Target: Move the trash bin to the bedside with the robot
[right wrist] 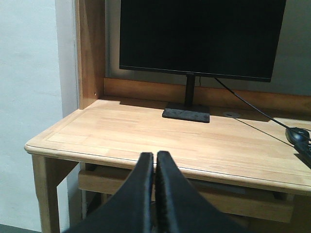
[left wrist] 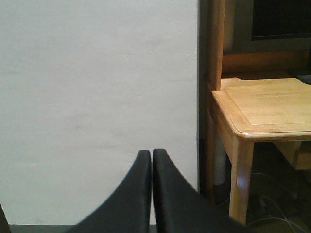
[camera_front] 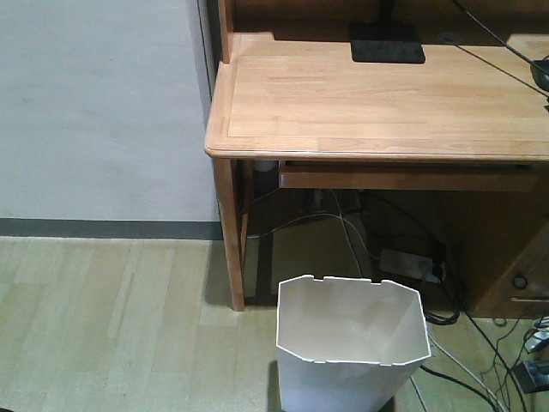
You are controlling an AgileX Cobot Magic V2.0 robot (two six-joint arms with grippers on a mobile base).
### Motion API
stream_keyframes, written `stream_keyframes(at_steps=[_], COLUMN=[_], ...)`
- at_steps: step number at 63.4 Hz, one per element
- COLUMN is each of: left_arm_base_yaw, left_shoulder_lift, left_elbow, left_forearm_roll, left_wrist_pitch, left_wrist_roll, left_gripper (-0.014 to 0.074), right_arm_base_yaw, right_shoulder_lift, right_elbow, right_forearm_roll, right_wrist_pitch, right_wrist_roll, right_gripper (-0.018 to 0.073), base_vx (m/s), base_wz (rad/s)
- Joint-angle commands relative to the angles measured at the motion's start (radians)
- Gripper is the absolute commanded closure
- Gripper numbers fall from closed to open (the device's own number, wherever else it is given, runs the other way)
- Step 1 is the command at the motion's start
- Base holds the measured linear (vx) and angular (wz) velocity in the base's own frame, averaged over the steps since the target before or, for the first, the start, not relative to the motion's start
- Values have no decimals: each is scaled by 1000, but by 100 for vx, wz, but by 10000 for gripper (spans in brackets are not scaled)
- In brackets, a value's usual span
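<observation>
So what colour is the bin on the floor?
The trash bin is white; the front-facing view shows it best.

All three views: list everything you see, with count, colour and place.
bin: one, white, on the floor in front of the desk
desk: one, light wood, against the wall
tray: one, wooden, under the desktop
monitor: one, black, at the back of the desk
mouse: one, dark, right edge of the desk; probably a mouse
power strip: one, white, on the floor under the desk
cables: several, black and white, under the desk
wall: one, pale grey, left of the desk
floor: light wood planks
left gripper: one, black, shut, facing the wall
right gripper: one, black, shut, facing the desk
</observation>
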Motion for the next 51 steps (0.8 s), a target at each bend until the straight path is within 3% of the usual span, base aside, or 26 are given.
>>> stream_keyframes(at_steps=[1, 51], left_arm_base_yaw=[0, 0], left_shoulder_lift=[-5, -5], left_elbow=[-24, -24], left_forearm_roll=[-1, -1], left_wrist_pitch=[-73, -73], left_wrist_roll=[-4, -4], left_gripper=[603, 603], right_arm_base_yaw=[-2, -2], right_shoulder_lift=[-12, -12], right_elbow=[20, 20], right_forearm_roll=[-13, -13], right_wrist_pitch=[-76, -76], right_wrist_roll=[0, 0], right_gripper=[568, 568], base_vx=[0, 0], base_wz=[0, 0])
